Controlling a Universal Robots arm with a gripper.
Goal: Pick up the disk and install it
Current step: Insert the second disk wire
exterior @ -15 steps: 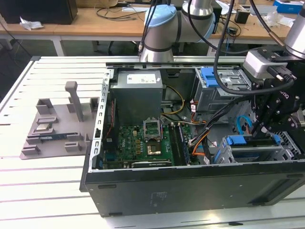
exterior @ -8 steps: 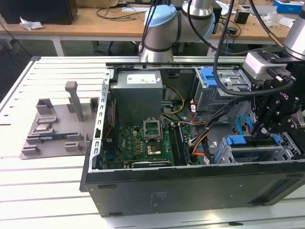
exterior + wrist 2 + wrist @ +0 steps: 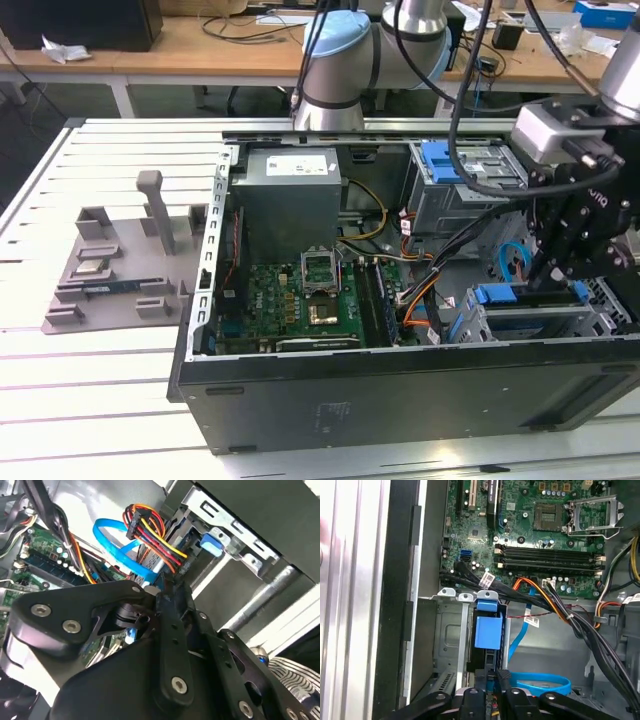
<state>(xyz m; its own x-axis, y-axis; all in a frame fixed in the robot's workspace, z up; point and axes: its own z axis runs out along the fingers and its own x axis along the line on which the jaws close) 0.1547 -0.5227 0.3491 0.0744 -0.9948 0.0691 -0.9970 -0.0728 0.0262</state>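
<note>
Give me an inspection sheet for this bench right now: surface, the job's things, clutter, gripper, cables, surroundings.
Surface: pale slatted table carrying an open computer case.
Job's things: disk with its blue bracket standing in the drive cage at the case's front corner.
Clutter: grey fixture tray on the exterior view's left.
Gripper: gripper low over the disk; finger state unclear.
Cables: blue data cable and coloured power wires loose near the cage.
Surroundings: wooden desks behind.
</note>
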